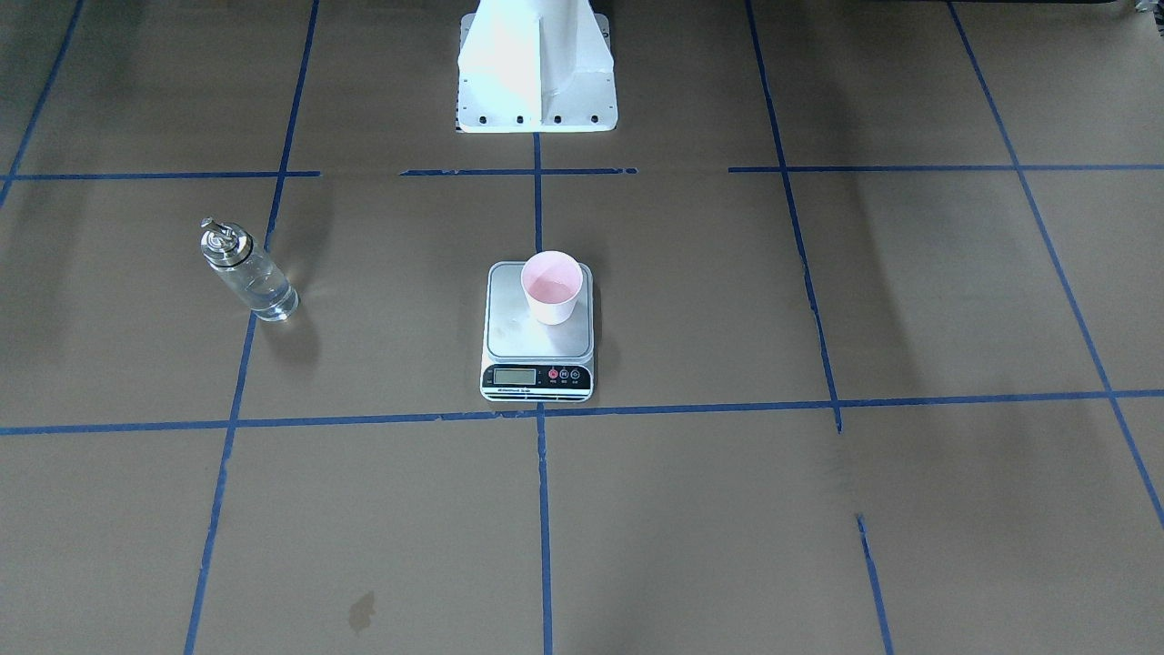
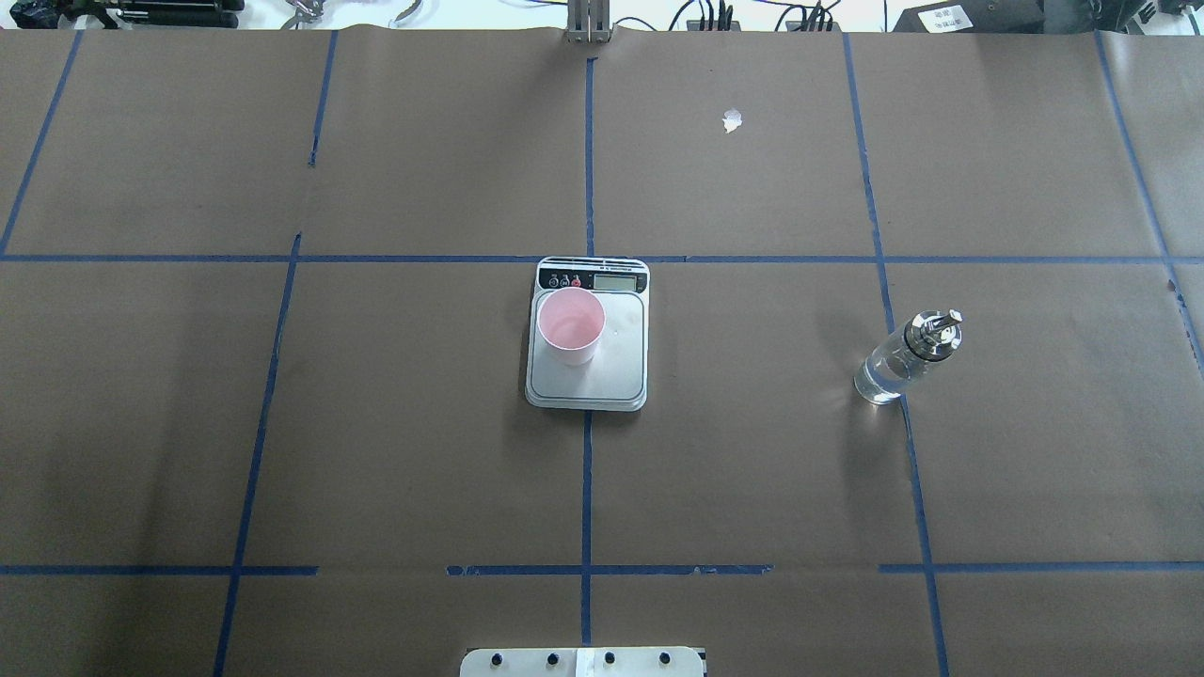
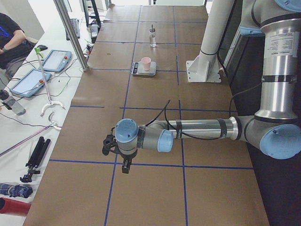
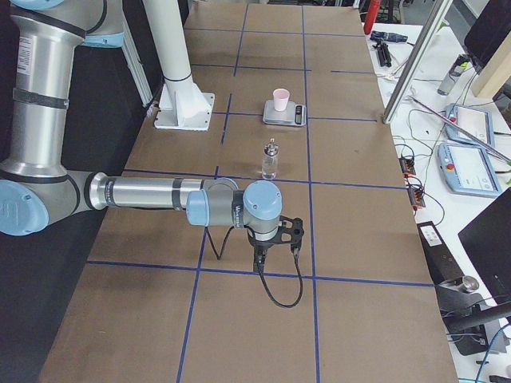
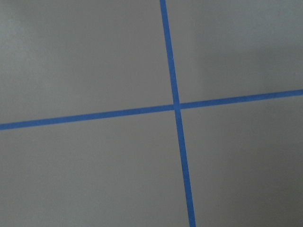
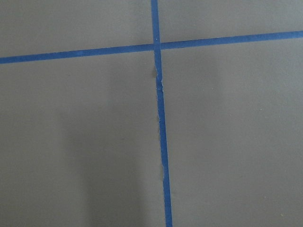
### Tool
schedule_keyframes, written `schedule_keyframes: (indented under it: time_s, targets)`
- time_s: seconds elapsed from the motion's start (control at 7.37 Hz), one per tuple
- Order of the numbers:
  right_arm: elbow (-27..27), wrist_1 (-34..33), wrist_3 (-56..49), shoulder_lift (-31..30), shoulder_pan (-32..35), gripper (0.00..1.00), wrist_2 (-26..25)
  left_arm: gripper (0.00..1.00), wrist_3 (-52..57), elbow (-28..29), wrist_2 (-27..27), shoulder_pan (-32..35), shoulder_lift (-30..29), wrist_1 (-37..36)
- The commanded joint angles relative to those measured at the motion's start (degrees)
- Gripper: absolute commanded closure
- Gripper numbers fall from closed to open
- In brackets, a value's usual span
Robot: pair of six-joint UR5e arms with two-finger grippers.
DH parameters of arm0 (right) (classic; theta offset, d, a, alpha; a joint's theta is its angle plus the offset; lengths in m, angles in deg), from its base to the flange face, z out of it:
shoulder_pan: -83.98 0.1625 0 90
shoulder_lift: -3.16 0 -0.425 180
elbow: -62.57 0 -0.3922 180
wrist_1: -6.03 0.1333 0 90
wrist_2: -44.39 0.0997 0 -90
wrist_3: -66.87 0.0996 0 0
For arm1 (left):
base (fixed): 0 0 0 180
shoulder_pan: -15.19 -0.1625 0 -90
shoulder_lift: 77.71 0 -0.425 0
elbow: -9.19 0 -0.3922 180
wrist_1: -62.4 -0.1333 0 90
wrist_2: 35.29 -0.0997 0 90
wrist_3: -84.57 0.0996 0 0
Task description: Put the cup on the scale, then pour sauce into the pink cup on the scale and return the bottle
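The pink cup (image 1: pixel 551 287) (image 2: pixel 570 324) stands upright on the steel platform of the scale (image 1: pixel 536 350) (image 2: pixel 616 362) at the table's middle. The clear glass bottle (image 1: pixel 247 271) (image 2: pixel 903 362) stands upright on the robot's right side, away from the scale, with clear sauce inside and its metal spout on top. Neither gripper touches anything. The left gripper (image 3: pixel 109 145) hangs over the table's left end and the right gripper (image 4: pixel 291 231) over the right end. Both show only in the side views, so I cannot tell whether they are open or shut. The wrist views show just brown paper and blue tape.
Blue tape lines (image 2: pixel 587 470) divide the brown paper into squares. The white robot base (image 1: pixel 536 73) sits at the table's robot side. A white scrap (image 2: pixel 732 120) lies beyond the scale. A side bench holds tablets (image 3: pixel 56 60), tools and cables, with a seated person (image 3: pixel 11 40) nearby.
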Motion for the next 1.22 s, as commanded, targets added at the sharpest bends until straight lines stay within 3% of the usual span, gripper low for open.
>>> schedule_keyframes:
  time_s: [0.0,1.09]
  targets:
    - [0.95,0.05,-0.41,-0.03,-0.09,0.00,-0.67,0.00,-0.02,-0.40,0.37,-0.30,-0.07,0.53]
    - [0.78,0.31,-0.32,0.06,-0.18,0.00,-0.33,0.00,-0.02,-1.54,0.02,-0.30,0.37,0.45]
